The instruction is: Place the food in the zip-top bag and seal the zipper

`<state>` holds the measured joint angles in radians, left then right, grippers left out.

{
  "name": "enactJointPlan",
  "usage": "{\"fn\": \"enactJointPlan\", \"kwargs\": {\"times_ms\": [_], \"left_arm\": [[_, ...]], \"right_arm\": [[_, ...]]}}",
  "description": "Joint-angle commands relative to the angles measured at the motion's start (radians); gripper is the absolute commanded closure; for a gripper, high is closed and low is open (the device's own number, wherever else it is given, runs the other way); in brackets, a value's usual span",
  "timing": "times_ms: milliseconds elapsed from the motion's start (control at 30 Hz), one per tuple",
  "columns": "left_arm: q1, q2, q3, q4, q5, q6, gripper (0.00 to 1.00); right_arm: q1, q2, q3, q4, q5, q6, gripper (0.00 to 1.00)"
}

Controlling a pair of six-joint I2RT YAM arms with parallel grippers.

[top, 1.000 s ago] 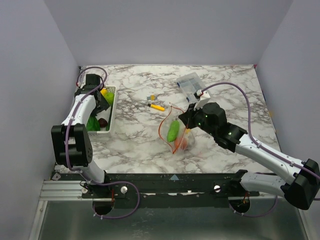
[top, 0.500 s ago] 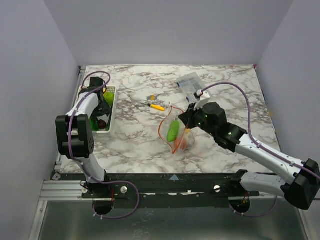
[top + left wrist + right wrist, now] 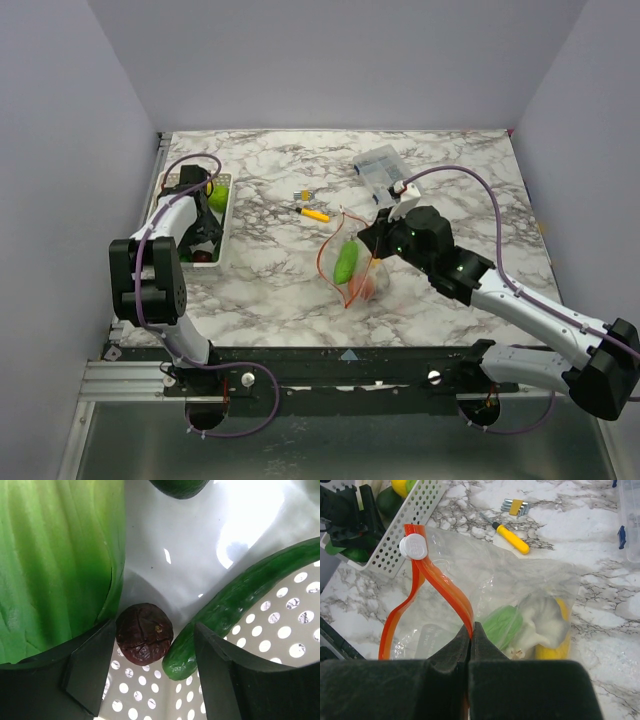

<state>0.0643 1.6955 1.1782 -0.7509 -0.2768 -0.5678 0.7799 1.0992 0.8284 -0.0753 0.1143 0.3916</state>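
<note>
L gripper (image 3: 150, 677) down in white basket (image 3: 280, 630), fingers apart w/ dark purple fruit (image 3: 145, 633) between them, cucumber (image 3: 235, 605) beside. R gripper (image 3: 471, 630) pinched tight on zipper (image 3: 437, 582); zip-top bag (image 3: 520, 575) mid-table, green piece (image 3: 502, 625) + yellow piece (image 3: 555, 652) inside.

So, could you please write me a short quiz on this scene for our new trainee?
1. True or false: the right gripper is shut on the zipper of the zip-top bag.
2. What sits between the open jaws of the left gripper? A) a yellow lemon B) the dark purple fruit C) a screwdriver
3. Fill in: the cucumber lies in the white ____.
Key: 1 true; 2 B; 3 basket.
</note>
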Motion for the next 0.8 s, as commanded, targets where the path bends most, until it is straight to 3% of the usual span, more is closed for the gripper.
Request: {"fn": "enactJointPlan", "kwargs": {"times_ms": [0,367,767], "left_arm": [[0.003,-0.038,-0.028,-0.032,-0.029,-0.018,0.34],[0.003,-0.075,-0.11,-0.03,-0.033,-0.027,0.36],[0.003,-0.094,-0.105,-0.025,-0.015,-0.038,0.59]], "right_arm": [[0.007,-0.021,-0.014,0.014,-0.016,0.001,0.99],[0.008,-0.014,-0.016,0.022,-0.025,0.005,0.99],[0.007,-0.025,-0.019,0.019,-0.016,0.004,0.99]]}}
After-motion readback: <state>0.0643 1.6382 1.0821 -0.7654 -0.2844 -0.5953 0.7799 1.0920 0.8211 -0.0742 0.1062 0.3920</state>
